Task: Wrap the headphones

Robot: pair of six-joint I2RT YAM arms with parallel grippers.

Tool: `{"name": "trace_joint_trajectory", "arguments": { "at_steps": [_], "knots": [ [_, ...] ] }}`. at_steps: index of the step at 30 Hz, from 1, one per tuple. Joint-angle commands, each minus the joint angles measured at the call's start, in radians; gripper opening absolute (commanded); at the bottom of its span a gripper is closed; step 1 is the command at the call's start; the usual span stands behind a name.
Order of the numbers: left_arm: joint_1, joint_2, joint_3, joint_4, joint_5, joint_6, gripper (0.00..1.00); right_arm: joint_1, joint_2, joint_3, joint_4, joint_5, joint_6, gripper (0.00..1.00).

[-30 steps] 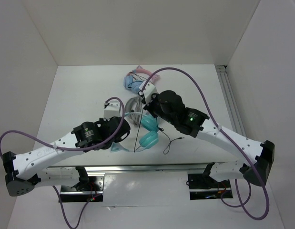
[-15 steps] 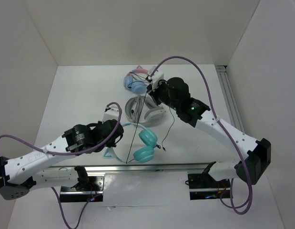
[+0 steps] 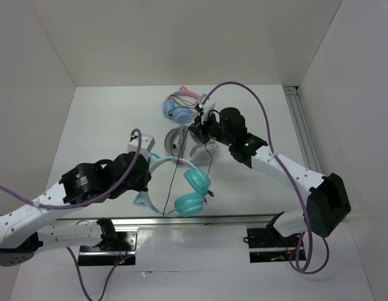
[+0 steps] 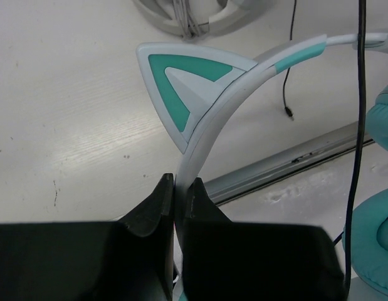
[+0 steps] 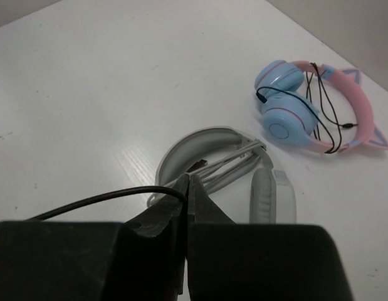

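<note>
Clamping the white headband [image 4: 209, 128] of the headphones [image 3: 192, 183], left fingers [image 4: 153, 210] sat shut; right fingers [image 5: 162, 218] pinched the black cable [image 5: 96, 200].

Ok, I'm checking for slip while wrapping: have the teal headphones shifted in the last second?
Yes. The teal headphones moved toward the near rail, away from the grey-white headphones, which stayed put.

teal & white headphones [image 3: 197, 181] w/ black cable [image 4: 360, 75], grey-white pair [image 5: 206, 141], blue-pink pair [image 5: 281, 122].
</note>
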Motion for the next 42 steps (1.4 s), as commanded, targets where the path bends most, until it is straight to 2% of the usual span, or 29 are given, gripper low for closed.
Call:
{"name": "trace_joint_trajectory", "arguments": {
  "at_steps": [1, 8, 11, 12, 16, 17, 22, 28, 29, 36, 38, 42],
  "knots": [
    [-0.006, -0.039, 0.122, 0.015, -0.039, -0.057, 0.0, -0.01, 0.007, -0.044, 0.17, -0.049, 0.054, 0.0],
    [-0.006, -0.006, 0.298, 0.058, -0.056, -0.052, 0.0, -0.029, 0.025, -0.112, 0.259, -0.165, 0.115, 0.0],
    [-0.006, 0.018, 0.357, 0.067, -0.102, -0.087, 0.0, -0.029, 0.039, -0.147, 0.316, -0.297, 0.154, 0.0],
    [-0.006, 0.027, 0.37, 0.067, -0.129, -0.106, 0.0, -0.029, 0.048, -0.16, 0.333, -0.404, 0.178, 0.02],
    [-0.006, 0.072, 0.429, 0.092, -0.162, -0.185, 0.0, -0.029, 0.125, -0.184, 0.492, -0.605, 0.307, 0.02],
    [-0.006, 0.083, 0.445, 0.092, -0.175, -0.199, 0.0, -0.019, 0.152, -0.21, 0.565, -0.618, 0.333, 0.02],
    [-0.006, 0.141, 0.505, 0.092, -0.249, -0.242, 0.0, 0.014, 0.171, -0.295, 0.712, -0.586, 0.406, 0.03],
    [-0.006, 0.141, 0.521, 0.08, -0.323, -0.38, 0.0, 0.014, 0.223, -0.407, 1.027, -0.642, 0.588, 0.08],
    [-0.006, 0.141, 0.521, 0.08, -0.335, -0.391, 0.0, 0.025, 0.25, -0.425, 1.122, -0.655, 0.615, 0.1],
    [-0.006, 0.17, 0.556, 0.04, -0.356, -0.413, 0.0, 0.077, 0.376, -0.447, 1.42, -0.664, 0.776, 0.16],
    [-0.006, 0.179, 0.565, 0.017, -0.369, -0.442, 0.0, 0.097, 0.416, -0.459, 1.549, -0.664, 0.839, 0.16],
    [-0.006, 0.19, 0.59, -0.023, -0.392, -0.463, 0.0, 0.12, 0.471, -0.482, 1.678, -0.639, 0.895, 0.16]
  ]
}}
